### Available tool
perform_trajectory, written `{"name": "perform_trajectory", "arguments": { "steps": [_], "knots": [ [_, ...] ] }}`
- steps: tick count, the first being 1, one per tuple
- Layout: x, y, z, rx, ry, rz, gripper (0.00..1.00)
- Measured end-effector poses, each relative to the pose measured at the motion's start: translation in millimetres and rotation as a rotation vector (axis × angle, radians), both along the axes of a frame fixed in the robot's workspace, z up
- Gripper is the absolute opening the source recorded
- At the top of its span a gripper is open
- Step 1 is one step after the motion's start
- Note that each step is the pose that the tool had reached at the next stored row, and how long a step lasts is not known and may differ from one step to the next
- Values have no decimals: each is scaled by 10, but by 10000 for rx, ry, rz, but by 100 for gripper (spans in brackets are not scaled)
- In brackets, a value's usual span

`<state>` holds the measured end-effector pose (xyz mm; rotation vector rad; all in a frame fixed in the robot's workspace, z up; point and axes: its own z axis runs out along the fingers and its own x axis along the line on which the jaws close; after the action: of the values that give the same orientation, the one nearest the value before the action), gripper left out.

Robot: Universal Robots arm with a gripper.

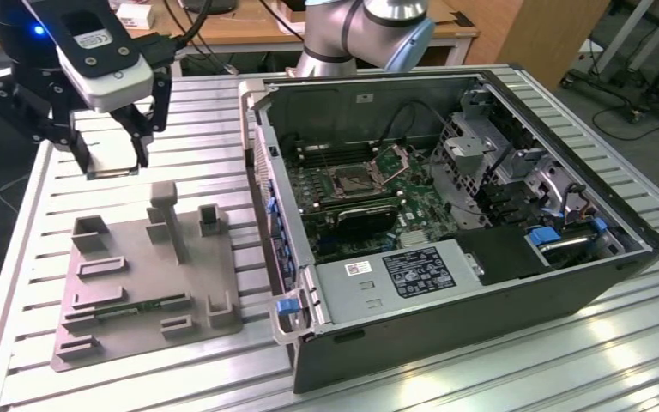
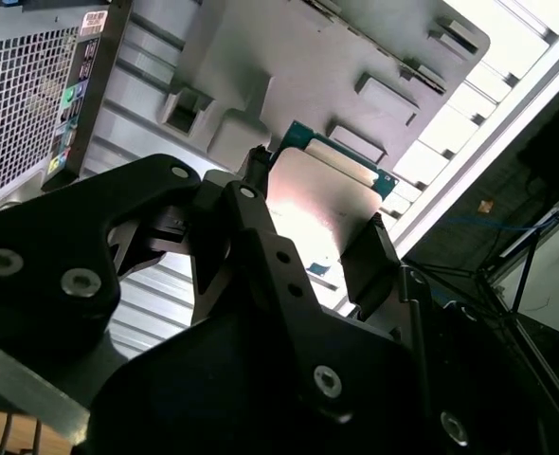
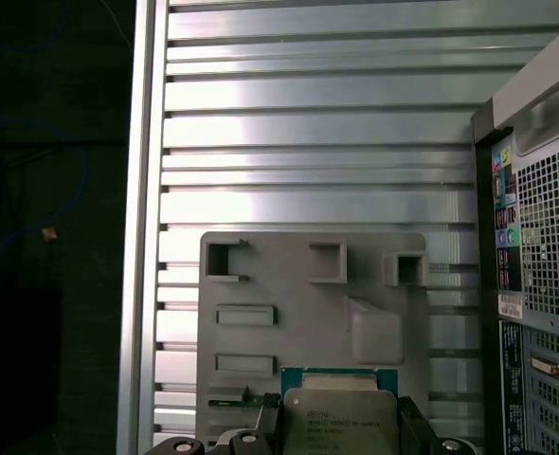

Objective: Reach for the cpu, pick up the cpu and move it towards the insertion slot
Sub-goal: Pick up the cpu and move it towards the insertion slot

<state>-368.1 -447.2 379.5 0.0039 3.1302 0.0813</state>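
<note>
Pincer (image 1: 112,167) gripped the cpu (image 2: 322,204), clear of the grey tray (image 1: 147,283); the carry step seemed in hand, and the distant insertion slot (image 1: 350,180) likely called for level travel.

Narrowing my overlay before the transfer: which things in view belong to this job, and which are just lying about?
Job: gripper, shut on the cpu; insertion slot on the motherboard.
Lying about: grey tray, memory stick in it, power supply.

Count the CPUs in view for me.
1. The cpu is gripped in the hand, near the grey tray. The insertion slot on the motherboard looks empty; another could be hidden from view.
</note>
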Motion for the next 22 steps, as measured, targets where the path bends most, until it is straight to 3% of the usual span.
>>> {"name": "perform_trajectory", "arguments": {
  "steps": [22],
  "knots": [
    [243,0,0,0,1,0,55]
  ]
}}
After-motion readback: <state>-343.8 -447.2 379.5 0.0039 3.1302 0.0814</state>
